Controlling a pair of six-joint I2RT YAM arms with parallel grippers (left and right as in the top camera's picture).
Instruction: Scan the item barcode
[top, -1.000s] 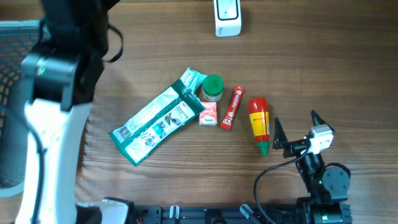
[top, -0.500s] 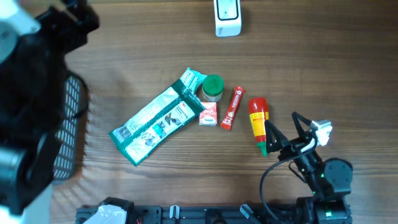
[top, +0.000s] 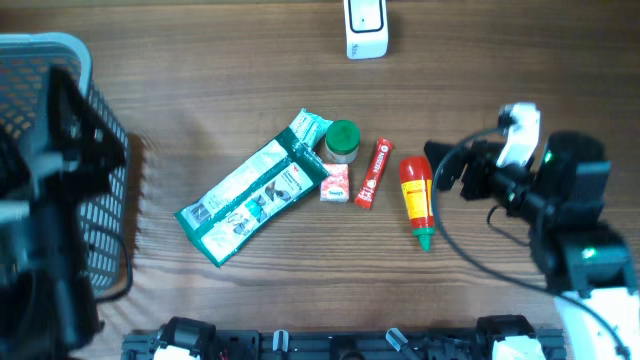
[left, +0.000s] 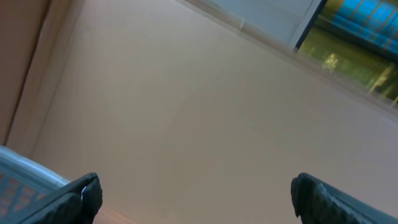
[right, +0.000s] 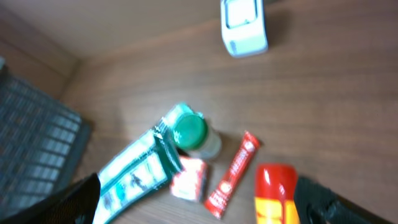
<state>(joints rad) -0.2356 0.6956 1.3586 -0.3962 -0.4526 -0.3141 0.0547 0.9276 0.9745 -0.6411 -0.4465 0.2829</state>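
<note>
Right gripper (top: 455, 170) has its jaws spread wide and holds nothing, hovering over the wooden table (top: 520, 60). The red sauce bottle (top: 416, 197) with yellow label and green tip lies flat just beside the jaws on their open side, not touched; in the right wrist view its red base end sits between the two fingertips, nearer the right one. Farther out from the jaws lie a red stick sachet (top: 374, 173), a small red-and-white packet (top: 336, 183), a green-lidded jar (top: 342, 140) and a long green-and-white pouch (top: 255, 190), the packet touching the pouch and the jar just beside both. The white barcode scanner (top: 366, 30) stands well apart from the jaws, at the far table edge, past the item cluster. Left gripper (left: 196, 202) is also wide open and empty, its two dark fingertips at the bottom corners of the left wrist view, aimed up at a plain beige wall. A light blue mesh basket (top: 60, 150) is on the far side of the items from the right jaws; which item carries the barcode can't be told.
</note>
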